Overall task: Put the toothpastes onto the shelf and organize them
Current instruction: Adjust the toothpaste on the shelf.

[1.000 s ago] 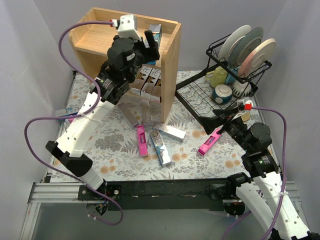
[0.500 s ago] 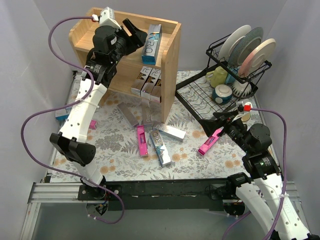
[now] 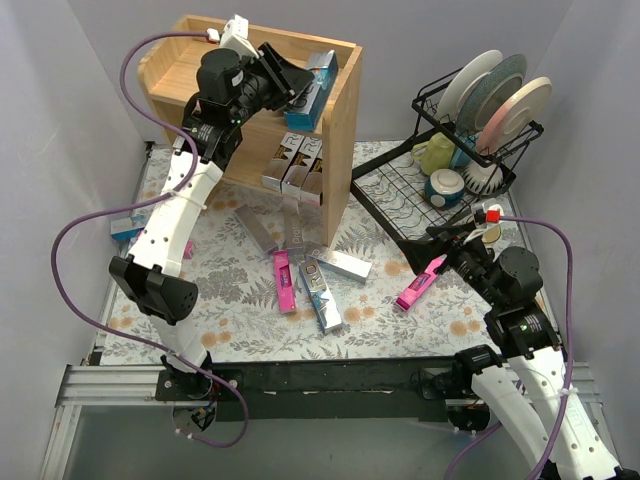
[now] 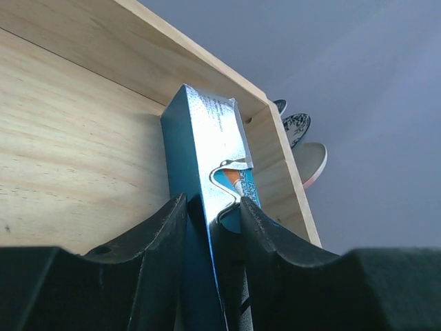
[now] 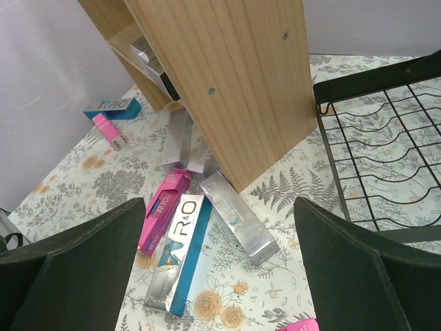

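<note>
The left jaws are closed on a blue-and-silver toothpaste box, which runs forward from between them along the shelf top, its far end near the rim ahead. Square the box to that rim and seat it before releasing. The right jaws stand wide open and empty above the bench.

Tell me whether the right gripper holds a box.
No, the right gripper stands wide open above the table, gripping nothing.
</note>
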Motion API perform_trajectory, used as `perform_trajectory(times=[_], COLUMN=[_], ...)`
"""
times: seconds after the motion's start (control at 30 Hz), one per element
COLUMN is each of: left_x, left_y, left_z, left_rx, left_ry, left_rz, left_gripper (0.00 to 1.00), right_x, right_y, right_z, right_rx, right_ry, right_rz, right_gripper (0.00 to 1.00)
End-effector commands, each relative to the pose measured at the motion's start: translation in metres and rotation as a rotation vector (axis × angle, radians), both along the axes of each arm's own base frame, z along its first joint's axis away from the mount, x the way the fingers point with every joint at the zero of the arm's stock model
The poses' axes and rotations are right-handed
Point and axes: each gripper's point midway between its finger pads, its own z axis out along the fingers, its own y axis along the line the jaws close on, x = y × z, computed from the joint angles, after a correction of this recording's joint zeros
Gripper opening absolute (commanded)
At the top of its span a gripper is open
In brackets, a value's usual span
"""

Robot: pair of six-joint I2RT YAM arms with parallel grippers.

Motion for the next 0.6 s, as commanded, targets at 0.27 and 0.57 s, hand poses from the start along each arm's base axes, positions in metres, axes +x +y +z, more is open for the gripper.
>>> perform_trajectory(times=[0.27, 0.57], left_x=[-0.019, -0.028], left_y=[-0.037, -0.027], left_z=[0.011, 0.028], left_rx=[-0.024, 0.006], left_ry=[-0.029, -0.1], left_rz=[0.006, 0.037], left_gripper=[0.31, 0.62], right_x=[0.0, 0.0], right_y=[-0.004, -0.006], right_z=[0.013, 0.011], right_rx=[0.006, -0.004], right_ry=[-0.056, -0.056], right_rz=[-0.018, -0.024], right_gripper=[0.96, 0.96])
